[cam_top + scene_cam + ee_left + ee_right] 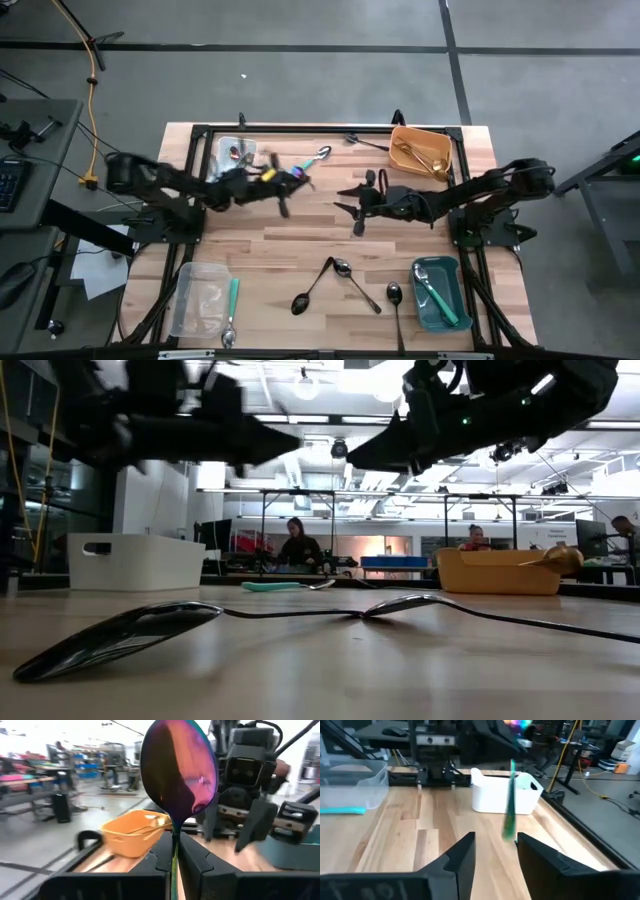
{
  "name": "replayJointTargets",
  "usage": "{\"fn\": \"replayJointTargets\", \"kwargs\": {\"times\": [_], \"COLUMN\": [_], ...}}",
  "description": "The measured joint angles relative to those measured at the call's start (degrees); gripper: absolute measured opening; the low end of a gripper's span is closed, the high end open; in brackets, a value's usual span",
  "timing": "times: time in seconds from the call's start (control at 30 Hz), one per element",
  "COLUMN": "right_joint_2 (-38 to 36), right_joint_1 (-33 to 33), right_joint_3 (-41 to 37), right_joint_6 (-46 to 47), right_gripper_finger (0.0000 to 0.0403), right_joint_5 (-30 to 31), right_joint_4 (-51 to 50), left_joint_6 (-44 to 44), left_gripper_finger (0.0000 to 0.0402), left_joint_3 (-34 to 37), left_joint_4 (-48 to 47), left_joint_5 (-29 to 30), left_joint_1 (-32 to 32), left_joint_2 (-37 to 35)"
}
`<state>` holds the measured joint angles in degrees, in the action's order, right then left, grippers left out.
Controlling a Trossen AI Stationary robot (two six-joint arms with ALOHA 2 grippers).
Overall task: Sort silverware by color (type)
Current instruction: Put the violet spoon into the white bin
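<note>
My left gripper (174,862) is clamped on the rainbow spoon's (179,772) handle, bowl upright, above mid-table. It looks like a handover: I'd carry it steadily to the white bin (236,154) without tilting. The left arm reaches in high from the left. My right gripper (352,203), fingers parted and empty, faces it from just beside.

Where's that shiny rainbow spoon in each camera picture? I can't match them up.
High view: rainbow spoon, just left of centre, upper half.
Low view: cannot make it out.
Left wrist view: upper centre, bowl up.
Right wrist view: blurred greenish streak, centre.
Shared landmark: orange bin, at right in the low view, behind the spoon in the left wrist view.
</note>
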<state>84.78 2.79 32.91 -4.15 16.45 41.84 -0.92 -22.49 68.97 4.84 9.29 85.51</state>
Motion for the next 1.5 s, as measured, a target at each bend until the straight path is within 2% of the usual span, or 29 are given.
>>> {"fn": "replayJointTargets", "kwargs": {"times": [0.23,0.43,0.57,0.67,0.8,0.93,1.03,1.17,1.4,1.5], "right_joint_2": [-2.0,-2.0,-2.0,-2.0,-2.0,-2.0,-2.0,-2.0,-2.0,-2.0], "right_joint_1": [-0.2,-1.1,-2.1,-3.6,-6.3,-9.1,-10.0,-9.9,-9.9,-9.9], "right_joint_3": [0.0,0.0,-0.3,-4.0,-13.4,-21.2,-22.6,-19.3,-8.6,-6.3], "right_joint_6": [-2.6,-5.0,-6.4,-7.0,-4.5,1.4,4.8,5.7,5.2,4.0], "right_gripper_finger": [0.0150,0.0150,0.0151,0.0151,0.0151,0.0151,0.0151,0.0151,0.0151,0.0151], "right_joint_5": [0.2,3.4,-0.6,-3.0,-4.2,-11.4,-15.8,-19.1,-20.9,-20.9], "right_joint_4": [-3.3,-4.2,-4.6,1.2,18.7,38.4,42.7,34.7,8.2,4.7], "left_joint_6": [1.4,2.8,1.9,1.3,1.2,0.4,0.3,0.2,0.6,0.2], "left_gripper_finger": [0.0004,0.0004,0.0004,0.0004,0.0004,0.0004,0.0004,0.0004,0.0004,0.0004], "left_joint_3": [13.3,14.3,14.2,14.1,14.1,14.1,14.1,14.1,14.1,14.1], "left_joint_4": [2.8,-6.7,-9.5,-8.9,-8.9,-8.8,-8.8,-8.8,-9.2,-9.6], "left_joint_5": [4.3,2.7,0.5,-3.6,-4.5,-4.6,-4.6,-4.6,-6.3,-6.3], "left_joint_1": [2.9,1.4,-1.5,-3.4,-5.2,-6.3,-6.4,-6.4,-6.3,-6.3], "left_joint_2": [-15.4,-22.1,-23.9,-24.8,-25.9,-26.0,-26.0,-26.0,-26.0,-26.0]}}
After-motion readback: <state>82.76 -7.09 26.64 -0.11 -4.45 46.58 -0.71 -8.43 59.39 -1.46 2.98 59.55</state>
